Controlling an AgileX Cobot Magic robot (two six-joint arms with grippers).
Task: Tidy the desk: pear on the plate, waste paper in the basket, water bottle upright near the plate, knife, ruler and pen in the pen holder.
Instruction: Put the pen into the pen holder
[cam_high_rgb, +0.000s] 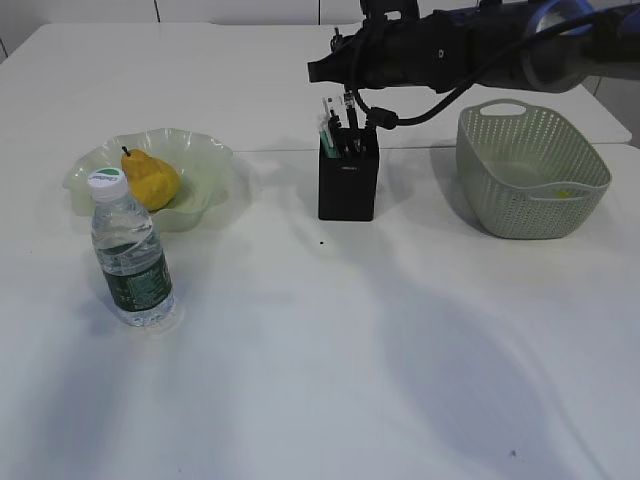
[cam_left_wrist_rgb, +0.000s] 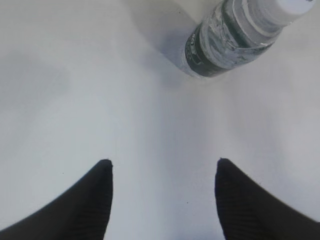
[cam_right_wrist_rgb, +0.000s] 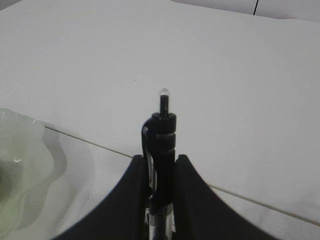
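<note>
Desk: white tabletop, carrying all items below.

Plate: pale green, wavy rim, far left. Holds the pear, yellow, stem up.

Water bottle: upright, white cap, dark green label, just in front of the plate.

Pen holder: black square cup, centre. Several slim items stand in it, too small to tell apart.

Basket: sage green, perforated, right side. A small yellow scrap lies inside.

Right gripper: above the pen holder, fingers clamped on a black pen standing upright with its cap end up.

Left gripper: jaws spread apart, empty, hovering over bare desk near the bottle.
</note>
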